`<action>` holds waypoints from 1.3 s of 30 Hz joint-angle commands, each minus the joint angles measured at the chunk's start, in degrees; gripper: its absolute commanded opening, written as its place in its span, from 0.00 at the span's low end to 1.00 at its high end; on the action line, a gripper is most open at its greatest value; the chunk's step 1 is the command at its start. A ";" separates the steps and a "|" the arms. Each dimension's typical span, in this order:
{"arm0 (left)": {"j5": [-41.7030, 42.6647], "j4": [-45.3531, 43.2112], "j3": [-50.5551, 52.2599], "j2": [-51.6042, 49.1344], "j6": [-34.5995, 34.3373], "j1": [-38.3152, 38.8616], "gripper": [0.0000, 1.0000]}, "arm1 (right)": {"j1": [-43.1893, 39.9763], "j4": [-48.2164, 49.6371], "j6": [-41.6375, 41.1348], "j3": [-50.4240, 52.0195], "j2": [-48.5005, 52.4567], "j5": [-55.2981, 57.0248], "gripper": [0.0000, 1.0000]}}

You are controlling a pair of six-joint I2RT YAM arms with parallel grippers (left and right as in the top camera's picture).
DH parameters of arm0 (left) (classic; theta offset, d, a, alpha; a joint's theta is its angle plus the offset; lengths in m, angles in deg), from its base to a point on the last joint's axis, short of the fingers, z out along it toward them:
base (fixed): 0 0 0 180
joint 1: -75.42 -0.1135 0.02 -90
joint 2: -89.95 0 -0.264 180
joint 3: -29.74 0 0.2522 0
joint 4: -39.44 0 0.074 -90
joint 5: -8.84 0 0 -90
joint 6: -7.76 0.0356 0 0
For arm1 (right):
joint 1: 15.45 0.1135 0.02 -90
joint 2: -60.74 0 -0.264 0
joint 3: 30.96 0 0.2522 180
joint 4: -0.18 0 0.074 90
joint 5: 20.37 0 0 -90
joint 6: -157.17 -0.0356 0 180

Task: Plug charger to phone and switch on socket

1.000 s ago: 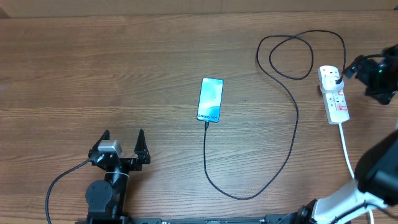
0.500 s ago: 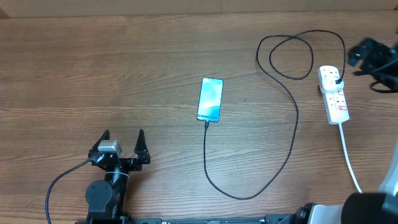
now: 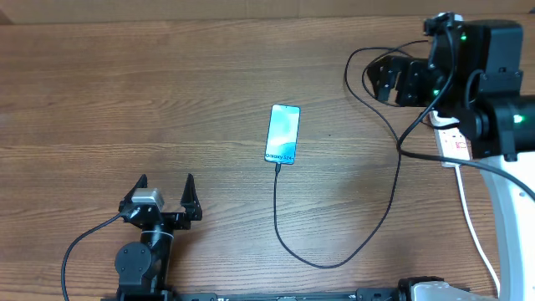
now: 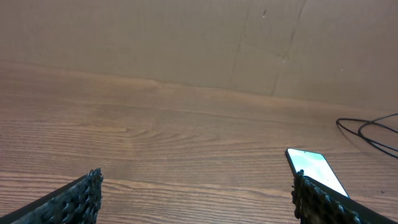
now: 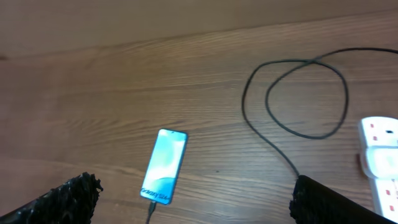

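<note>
Seemingly, the first half of the task is already done; the phone (image 3: 282,134) is laid flat near the middle of the desk (image 3: 125,84), screen lit, and the connector tip of the charger (image 3: 393,176) is seated in its near end. From there the thin black cable is run toward the front edge, bent back up the right side, and coiled in a loose loop just beside the socket (image 3: 456,147).

The socket is laid at the right of the desk and is largely covered by the right arm in the overhead view; only a white strip with red marks is exposed, with its thick white cord (image 3: 473,227) trailing to the front. In the right wrist view much of its length is caught, and that is fairly clear; whether the plug head is seated, or the switch is pressed, cannot be told.

The right fingers (image 5: 68,198) are spread wide and nothing is held between them; they are raised above the cable loop, near the socket but not on it. The left fingers (image 4: 71,202) are likewise released and empty, parked at the front left, well apart from the phone.

What is left, it is judged, is the switch itself; no contact with it is seen.
</note>
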 commanded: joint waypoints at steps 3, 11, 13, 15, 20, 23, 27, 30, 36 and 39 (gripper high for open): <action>-0.50 0.13 0.22 0.55 0.94 -0.35 1.00 | 0.04 0.07 0.44 -1.31 -2.58 0.22 1.00; -0.50 0.13 0.22 0.55 0.94 -0.35 1.00 | 0.04 3.04 13.29 10.95 -8.59 3.23 1.00; -0.50 0.13 0.22 0.55 0.94 -0.35 1.00 | 0.04 8.79 13.75 18.64 -10.84 3.21 1.00; -0.50 0.13 0.22 0.55 0.94 -0.35 1.00 | 0.04 17.11 13.73 28.04 -13.42 2.32 1.00; -0.50 0.13 0.22 0.55 0.92 -0.35 1.00 | 0.07 35.10 13.73 45.20 -17.44 0.85 1.00; -0.50 0.13 0.22 0.55 0.94 -0.35 1.00 | 0.07 49.53 13.68 55.69 -19.47 -2.38 1.00; -0.50 0.13 0.22 0.55 0.94 -0.35 1.00 | 0.07 58.42 13.27 63.21 -20.87 -3.02 1.00; -0.50 0.13 0.22 0.55 0.94 -0.35 1.00 | 0.07 58.93 13.25 65.51 -20.92 -3.06 1.00; -0.50 0.13 0.22 0.55 0.94 -0.35 1.00 | 0.07 62.75 12.81 72.00 -21.09 -3.96 1.00; -0.50 0.13 0.22 0.55 0.94 -0.35 1.00 | 0.07 69.24 9.84 76.54 -21.99 -4.57 1.00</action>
